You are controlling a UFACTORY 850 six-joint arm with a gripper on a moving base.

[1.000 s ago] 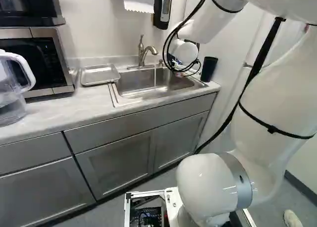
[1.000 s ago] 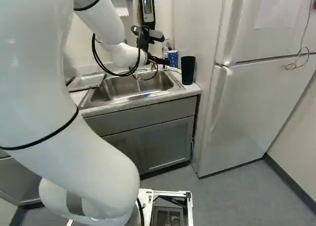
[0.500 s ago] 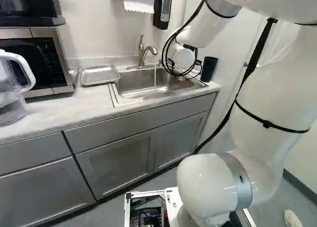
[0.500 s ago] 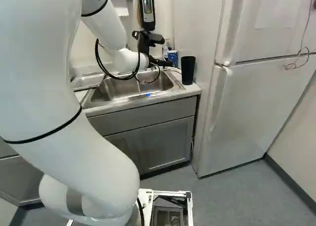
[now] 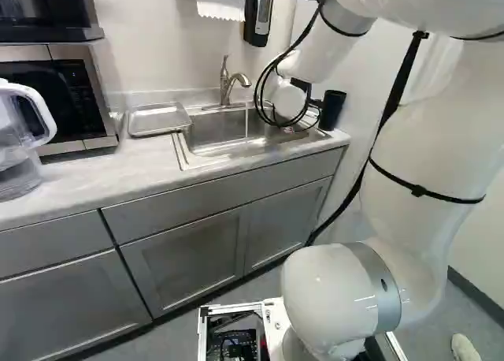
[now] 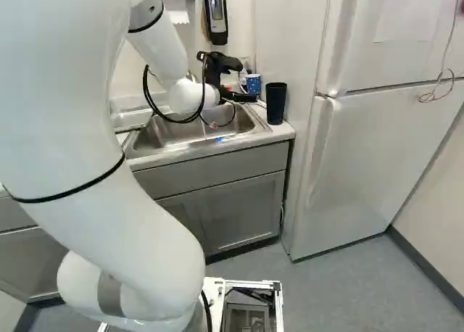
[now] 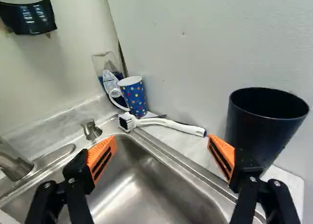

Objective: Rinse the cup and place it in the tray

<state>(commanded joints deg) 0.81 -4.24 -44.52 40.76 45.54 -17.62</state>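
- Blue dotted cup [image 7: 134, 96] stands upright in the counter corner beyond the sink [image 7: 156, 194], ahead of the gripper [image 7: 160, 142]. Reads as the task cup.
- Claw spread wide, gripping nothing.
- Tray [image 5: 158, 119] on the counter beside the sink, cup not in it.
- Progress: I'd call it early, reach stage. Left: grasp, rinse, place.
- Thin bright line below the faucet [image 5: 227, 85] might be running water, too fine to be sure.
- Watch the black tumbler [image 7: 264, 121] near one finger, and the brush [image 7: 168, 123] lying just in front of the cup. Either could get knocked on approach.
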